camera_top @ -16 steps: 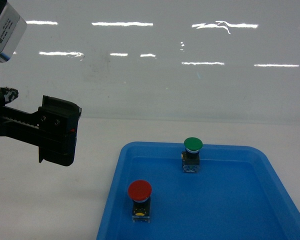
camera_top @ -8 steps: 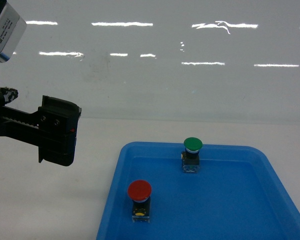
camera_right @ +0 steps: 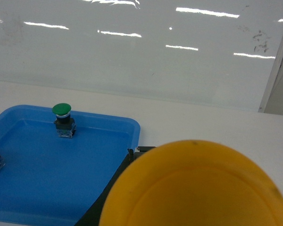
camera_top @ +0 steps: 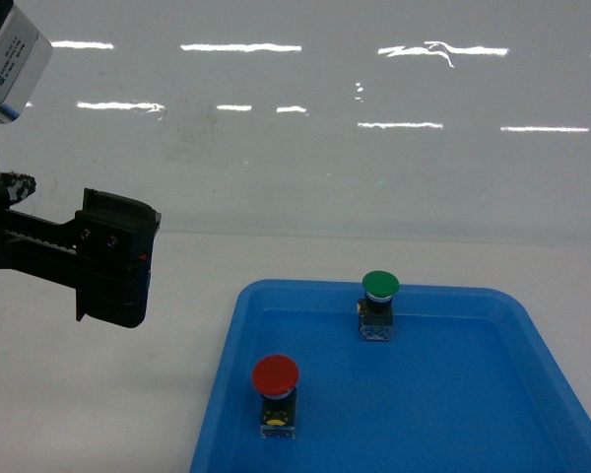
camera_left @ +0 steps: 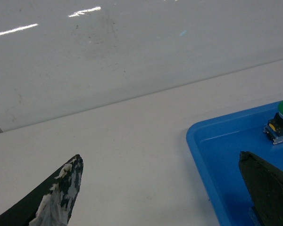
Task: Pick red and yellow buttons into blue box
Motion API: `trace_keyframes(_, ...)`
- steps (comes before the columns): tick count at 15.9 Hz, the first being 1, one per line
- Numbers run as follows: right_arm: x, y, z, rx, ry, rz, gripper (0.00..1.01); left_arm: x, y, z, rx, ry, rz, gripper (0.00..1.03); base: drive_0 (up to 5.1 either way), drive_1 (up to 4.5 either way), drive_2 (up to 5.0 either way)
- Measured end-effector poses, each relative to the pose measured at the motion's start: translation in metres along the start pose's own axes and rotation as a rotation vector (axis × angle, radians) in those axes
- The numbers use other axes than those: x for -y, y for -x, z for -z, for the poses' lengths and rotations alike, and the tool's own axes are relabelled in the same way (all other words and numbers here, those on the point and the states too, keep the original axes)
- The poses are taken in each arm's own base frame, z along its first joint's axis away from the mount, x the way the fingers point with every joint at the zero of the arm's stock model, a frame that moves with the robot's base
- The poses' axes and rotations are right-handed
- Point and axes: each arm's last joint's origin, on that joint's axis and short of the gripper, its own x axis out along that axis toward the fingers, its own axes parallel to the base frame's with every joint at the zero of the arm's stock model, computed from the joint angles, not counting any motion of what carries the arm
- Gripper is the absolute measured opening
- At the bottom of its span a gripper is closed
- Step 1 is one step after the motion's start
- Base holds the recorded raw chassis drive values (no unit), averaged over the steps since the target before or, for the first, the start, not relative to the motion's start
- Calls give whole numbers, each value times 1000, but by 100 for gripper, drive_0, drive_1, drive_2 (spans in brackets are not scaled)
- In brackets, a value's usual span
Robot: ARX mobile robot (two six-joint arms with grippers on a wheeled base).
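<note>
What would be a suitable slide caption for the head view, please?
Left gripper hovers beside shallow blue tray holding red button and green button.

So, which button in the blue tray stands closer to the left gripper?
The red button, at the tray's near left. The green button stands farther back and more to the right, away from the left gripper.

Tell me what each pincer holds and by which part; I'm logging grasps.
The right pincer seems to hold the yellow button; its cap hides where. The left pincer is open and empty.
</note>
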Motion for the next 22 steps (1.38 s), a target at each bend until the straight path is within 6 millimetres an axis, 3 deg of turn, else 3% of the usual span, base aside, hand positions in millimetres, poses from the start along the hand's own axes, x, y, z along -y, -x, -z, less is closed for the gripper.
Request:
trace_keyframes(1,0,0,0,0,9,0,27,1,-1,0,-26,-3,10,98,0,0,0)
trace_keyframes(3,0,0,0,0,10,0,27,30,-60,-18,-182,-11,166,98,0,0,0)
trace_keyframes(7,0,0,0,0,10,1,27,47,-91,-29,-291,-9,241,98,0,0,0)
trace_keyframes(13,0,0,0,0,10,1,27,55,-100,-23,-392,18,264,98,0,0,0)
trace_keyframes(15,0,0,0,0,10,1,27,63,-104,-13,-510,56,278,98,0,0,0)
trace_keyframes(17,0,0,0,0,10,1,27,87,-96,-12,-609,125,331,98,0,0,0)
trace_keyframes(18,0,0,0,0,10,1,27,99,-99,4,-673,98,329,98,0,0,0)
trace_keyframes(22,0,0,0,0,10,1,27,105,-110,19,-712,76,323,98,0,0,0)
